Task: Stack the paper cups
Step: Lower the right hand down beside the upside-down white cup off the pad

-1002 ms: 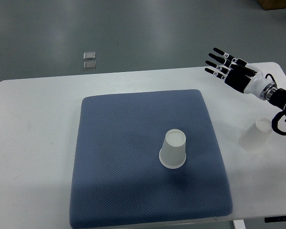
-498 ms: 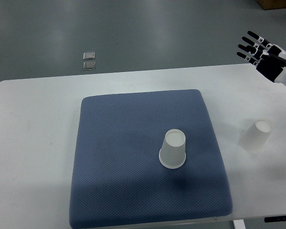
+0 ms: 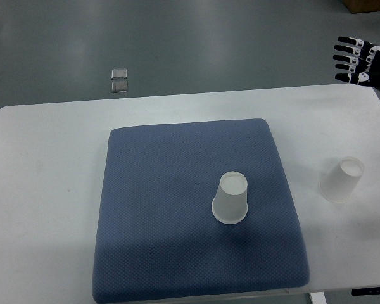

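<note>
One white paper cup (image 3: 230, 197) stands upside down on the blue mat (image 3: 177, 190), right of the mat's middle. A second upside-down paper cup (image 3: 342, 180) sits on the bare white table (image 3: 44, 164), to the right of the mat. My right hand (image 3: 354, 59) shows at the upper right edge, past the table's far corner, its fingers spread and holding nothing. It is well away from both cups. The left arm does not show.
Two small square floor plates (image 3: 119, 80) lie on the grey floor beyond the table's far edge. The table's right edge runs close to the second cup.
My right hand has pulled back from above the table's right side to the upper right corner of the picture, still spread. Neither cup has moved.
</note>
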{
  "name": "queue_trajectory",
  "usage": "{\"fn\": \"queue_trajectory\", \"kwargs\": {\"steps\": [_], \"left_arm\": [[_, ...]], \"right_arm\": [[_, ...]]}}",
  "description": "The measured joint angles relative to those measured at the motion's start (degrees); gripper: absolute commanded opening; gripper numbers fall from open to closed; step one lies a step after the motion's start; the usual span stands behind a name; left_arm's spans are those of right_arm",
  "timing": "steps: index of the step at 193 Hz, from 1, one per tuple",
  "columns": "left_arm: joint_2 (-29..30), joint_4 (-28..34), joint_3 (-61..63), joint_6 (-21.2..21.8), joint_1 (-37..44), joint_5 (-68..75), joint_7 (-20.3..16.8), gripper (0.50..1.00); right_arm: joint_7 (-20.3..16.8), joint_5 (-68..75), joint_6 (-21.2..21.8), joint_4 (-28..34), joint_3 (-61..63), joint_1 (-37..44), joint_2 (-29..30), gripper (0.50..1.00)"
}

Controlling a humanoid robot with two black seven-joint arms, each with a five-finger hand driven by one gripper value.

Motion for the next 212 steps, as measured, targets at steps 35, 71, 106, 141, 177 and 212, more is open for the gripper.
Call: {"fn": "queue_trajectory", "kwargs": {"steps": [35, 71, 106, 141, 177, 212], "left_arm": [[0.00, -0.02, 0.00, 0.00, 0.00, 0.00, 0.00, 1.000], [0.00, -0.03, 0.00, 0.00, 0.00, 0.00, 0.00, 1.000], [0.00, -0.03, 0.01, 0.00, 0.02, 0.00, 0.00, 1.000], [0.00, -0.03, 0.00, 0.00, 0.00, 0.00, 0.00, 1.000], [0.00, -0.03, 0.00, 0.00, -0.01, 0.00, 0.00, 1.000], [0.00, -0.03, 0.00, 0.00, 0.00, 0.00, 0.00, 1.000]], "right_arm": [[3.96, -15.91, -0.93, 0.35, -3.32, 0.18, -2.50, 0.924], [6.42, -19.87, -1.10, 6.42, -13.67, 3.13, -8.67, 0.924], [6.58, -22.23, -3.97, 12.78, -23.37, 6.39, -13.99, 0.924], [6.58, -30.87, -12.51, 14.44, -28.83, 6.42, -14.55, 0.924], [6.58, -33.32, -18.09, 15.17, -32.35, 6.38, -14.32, 0.924], [6.58, -34.17, -18.48, 16.49, -32.70, 6.00, -14.00, 0.924]]}}
